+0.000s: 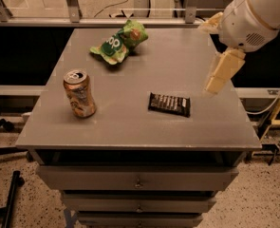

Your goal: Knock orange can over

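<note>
**A:** What takes up most of the view?

**B:** A grey worktop point(177, 56), square and flat, set over a stack of drawers point(137, 177) with small knobs.

**A:** And the robot?

**B:** Its white arm point(260, 11) comes in from the upper right corner. The gripper point(206, 61) hangs over the right side of the worktop, near the edge and clear of the surface. Its jaws stand apart, one cream finger point(222, 72) slanting down and to the left, the other higher up by the wrist. Nothing is between them.

**A:** What lies on the worktop?

**B:** Three things. The biggest is a crumpled green bag point(118, 42) at the back, left of the middle.

**A:** Where is the can?

**B:** The can point(79, 93) stands on its base at the front left, well apart from the gripper. Its long axis runs up and down, with a slight lean. The silver top with the pull tab faces up, and the orange side is dented.

**A:** Anything near it?

**B:** Bare worktop on all sides. The bag sits behind it and to the right, not touching.

**A:** And between it and the gripper?

**B:** A dark bar point(169, 104) lies flat, right of the middle. Its long side runs roughly left to right. It is nearer the gripper than the can, down and to the left of the lower finger. It is low on the surface, far lower than the can.
</note>
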Robot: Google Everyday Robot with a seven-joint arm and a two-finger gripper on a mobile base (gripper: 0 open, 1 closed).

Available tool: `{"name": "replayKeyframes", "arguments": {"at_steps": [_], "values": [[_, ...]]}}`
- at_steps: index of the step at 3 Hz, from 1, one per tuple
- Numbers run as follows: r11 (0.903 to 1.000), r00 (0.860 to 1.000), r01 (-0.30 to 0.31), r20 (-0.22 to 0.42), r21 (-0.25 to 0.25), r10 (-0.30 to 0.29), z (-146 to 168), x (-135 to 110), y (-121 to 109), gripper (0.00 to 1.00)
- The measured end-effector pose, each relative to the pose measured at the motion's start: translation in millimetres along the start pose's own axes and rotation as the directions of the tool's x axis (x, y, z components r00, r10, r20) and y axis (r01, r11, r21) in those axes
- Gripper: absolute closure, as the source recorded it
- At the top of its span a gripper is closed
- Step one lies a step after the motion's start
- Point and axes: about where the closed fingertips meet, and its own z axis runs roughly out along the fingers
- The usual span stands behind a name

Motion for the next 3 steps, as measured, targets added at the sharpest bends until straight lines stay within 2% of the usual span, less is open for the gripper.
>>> {"name": "replayKeyframes", "arguments": {"at_steps": [1,2,3], "values": [[0.9941,0.991,0.108,0.077,0.0,-0.108,21,-41,-25,0.0],[0.9805,0.96,0.196,0.208,-0.014,-0.189,47,-96,-41,0.0],[0.9795,0.925,0.198,0.338,-0.036,-0.174,66,-129,-43,0.0]]}}
